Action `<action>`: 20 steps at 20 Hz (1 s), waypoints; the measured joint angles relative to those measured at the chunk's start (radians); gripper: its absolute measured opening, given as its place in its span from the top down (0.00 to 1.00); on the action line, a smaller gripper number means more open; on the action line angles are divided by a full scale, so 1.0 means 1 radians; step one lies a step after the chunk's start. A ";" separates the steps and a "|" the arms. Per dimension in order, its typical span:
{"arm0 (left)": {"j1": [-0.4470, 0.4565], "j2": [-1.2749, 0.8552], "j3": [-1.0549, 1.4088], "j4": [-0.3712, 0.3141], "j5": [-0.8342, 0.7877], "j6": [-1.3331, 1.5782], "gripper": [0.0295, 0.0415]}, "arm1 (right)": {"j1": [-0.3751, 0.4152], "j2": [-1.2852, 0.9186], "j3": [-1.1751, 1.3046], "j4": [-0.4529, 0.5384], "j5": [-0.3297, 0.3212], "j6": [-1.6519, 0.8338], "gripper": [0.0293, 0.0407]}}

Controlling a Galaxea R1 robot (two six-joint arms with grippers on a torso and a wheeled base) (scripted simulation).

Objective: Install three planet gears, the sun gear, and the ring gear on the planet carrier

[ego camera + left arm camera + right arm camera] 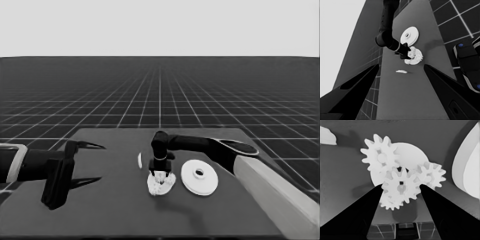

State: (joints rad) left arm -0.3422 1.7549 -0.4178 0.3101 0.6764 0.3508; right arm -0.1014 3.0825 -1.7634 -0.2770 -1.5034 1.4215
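Note:
The planet carrier, the smaller round part (169,186) (412,152), lies mid-table with several planet gears on it. One gear (381,157) sits on its far side and another (431,176) beside that. My right gripper (160,175) (401,188) points straight down over the carrier's middle. Its fingers press both sides of a central gear (401,180), and a further gear (391,203) shows partly below it. The ring gear, the larger round part (199,177) (409,35), lies just right of the carrier. My left gripper (101,162) waits open over the table's left end.
A thin white piece (140,160) (401,71) lies just left of the carrier. The right arm's pale grey part (280,195) crosses the table's right front corner. Dark machinery with blue lights (467,65) shows past the table's edge.

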 joint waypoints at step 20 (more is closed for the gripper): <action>0.000 0.000 0.000 0.000 0.000 0.000 0.25 | -0.007 -0.001 -0.001 0.000 0.000 0.209 0.86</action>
State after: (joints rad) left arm -0.3422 1.7549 -0.4178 0.3101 0.6764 0.3508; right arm -0.1087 3.0811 -1.7647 -0.2772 -1.5032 1.6308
